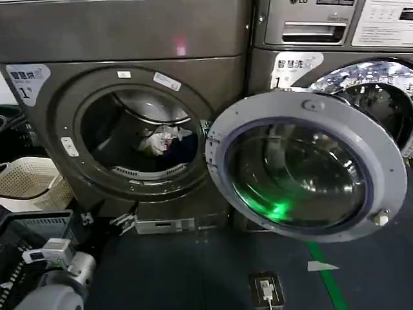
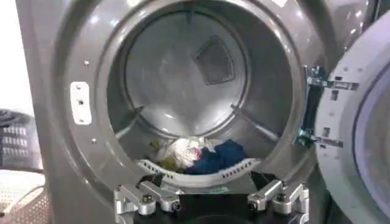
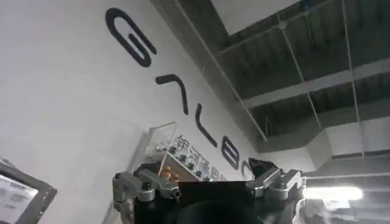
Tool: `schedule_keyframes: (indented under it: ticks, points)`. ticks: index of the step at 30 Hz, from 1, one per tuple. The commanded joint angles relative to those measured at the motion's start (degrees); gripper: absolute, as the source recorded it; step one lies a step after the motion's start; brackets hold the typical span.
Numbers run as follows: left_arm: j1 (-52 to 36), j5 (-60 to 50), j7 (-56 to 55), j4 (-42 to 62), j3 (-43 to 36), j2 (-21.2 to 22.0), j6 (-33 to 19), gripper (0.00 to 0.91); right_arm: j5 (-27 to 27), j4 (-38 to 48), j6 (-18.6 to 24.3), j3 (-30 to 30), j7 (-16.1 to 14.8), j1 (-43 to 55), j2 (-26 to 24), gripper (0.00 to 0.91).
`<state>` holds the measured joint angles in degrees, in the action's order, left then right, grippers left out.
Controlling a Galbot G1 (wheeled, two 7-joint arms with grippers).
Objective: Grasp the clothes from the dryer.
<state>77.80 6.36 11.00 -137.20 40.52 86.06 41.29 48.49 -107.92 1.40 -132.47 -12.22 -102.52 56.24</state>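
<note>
Dryer, door open; clothes in drum.
L gripper jaws apart outside porthole; R gripper apart, facing wall.

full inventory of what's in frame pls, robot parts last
dryer: 1, dark bronze-grey, left of centre, porthole open
dryer door: 1, grey rim, round glass, swung open to the right
clothes: 1 bundle, white, navy, some yellow-green, low in the drum behind the lip
second machine: 1, similar grey, right of the dryer, chrome-ringed porthole
white labels: 2, one on each machine's upper left corner
laundry basket: 1, cream, floor left of the dryer
dark crate: 1, black, lower left
floor tape: 1, green, lower right
small device: 1, dark, on the floor
left gripper: open, facing the porthole, outside it
right gripper: open, pointing up toward wall and ceiling
</note>
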Motion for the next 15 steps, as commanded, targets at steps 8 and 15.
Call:
schedule_keyframes:
  ticks: [8,15]
  points:
    - [-0.33,0.14,0.20,0.60,-0.11,0.00,-0.29,0.907,-0.02,-0.13,0.12,0.28,0.50,0.16,0.23,0.907]
    - [-5.90,2.29,0.26,5.19,-0.61,-2.15,-2.39,0.907,-0.31,-0.58,-0.30,0.13,1.31,-0.36,1.03,0.907]
